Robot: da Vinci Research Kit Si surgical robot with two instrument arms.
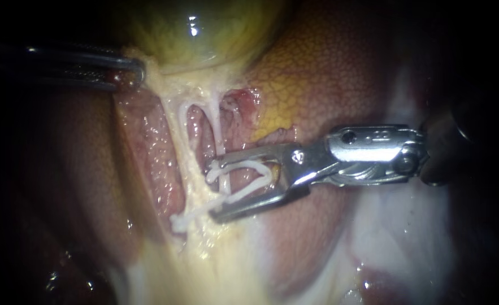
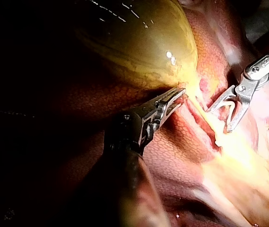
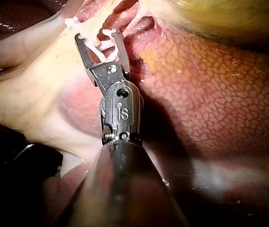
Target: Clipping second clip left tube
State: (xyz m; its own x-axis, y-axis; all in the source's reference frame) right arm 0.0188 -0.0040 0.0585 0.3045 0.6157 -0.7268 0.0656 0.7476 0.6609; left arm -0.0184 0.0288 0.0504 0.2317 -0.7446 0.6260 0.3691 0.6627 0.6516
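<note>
My right instrument [image 1: 212, 191] comes in from the right with its jaws wide apart, and a white clip [image 1: 260, 169] is seated between them. A short stretch of pale tube [image 1: 225, 183] crosses between the clip's legs. Two thin pale tubes [image 1: 182, 127] [image 1: 217, 133] run down from the gallbladder [image 1: 204, 28]. Another white clip [image 1: 177, 221] sits lower down, just beyond the lower jaw's tip. My left instrument [image 1: 133, 72] is shut on tissue at the gallbladder's lower edge. The wrist views show the same grip [image 2: 178, 93] and the loaded clip [image 3: 99, 45].
Mottled red-brown liver [image 1: 328, 68] lies to the right of the tubes and under my right instrument's shaft. Pale yellowish tissue [image 1: 221, 265] spreads below the tubes. The yellow-green gallbladder [image 2: 139, 42] bulges ahead of my left instrument in its wrist view.
</note>
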